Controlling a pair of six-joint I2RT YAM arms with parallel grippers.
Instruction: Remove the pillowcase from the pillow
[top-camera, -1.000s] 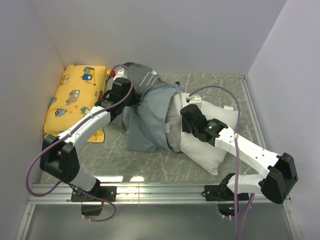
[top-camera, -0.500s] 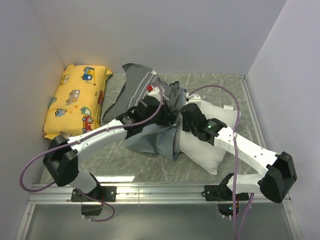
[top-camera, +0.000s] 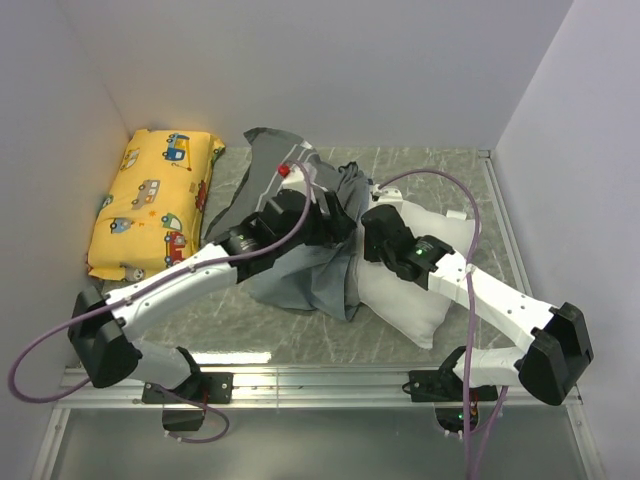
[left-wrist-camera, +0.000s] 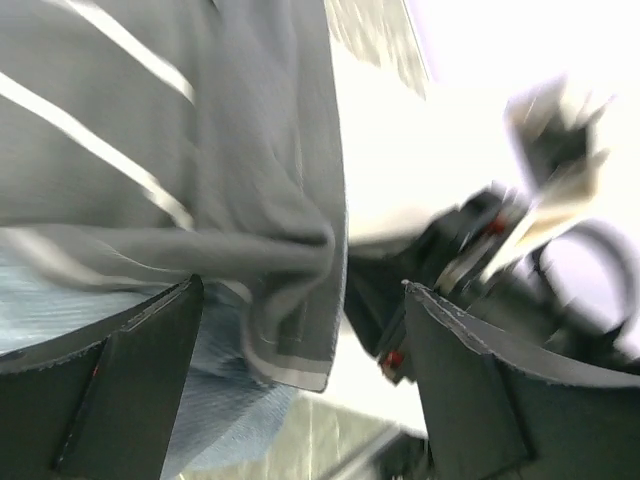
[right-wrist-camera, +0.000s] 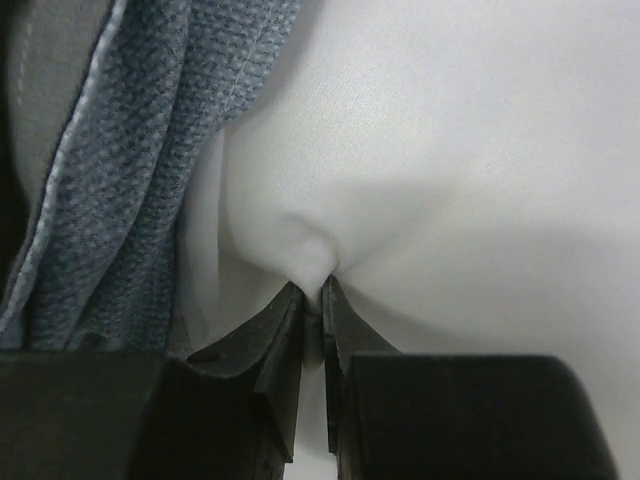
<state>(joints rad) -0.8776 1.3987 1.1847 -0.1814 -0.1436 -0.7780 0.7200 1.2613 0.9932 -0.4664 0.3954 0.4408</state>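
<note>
A: What can go wrong from here?

B: The right gripper (right-wrist-camera: 312, 300) pinches only a small fold of the pillow (top-camera: 405, 300). I think this fold can slip out when the pillowcase (top-camera: 300, 280) is pulled, and then the pillow travels with it. The left gripper (left-wrist-camera: 300, 330) also hangs with jaws spread wide, very near the right one, so the two can bump.

A: Where is the pillowcase?

B: It is bunched at the middle of the table (top-camera: 440, 165), over the pillow's left end. The right end is bare.

A: And against one second ago?

B: Then the left gripper was closed beside the yellow cushion (top-camera: 150, 205). Now it is open above the bunch.
</note>
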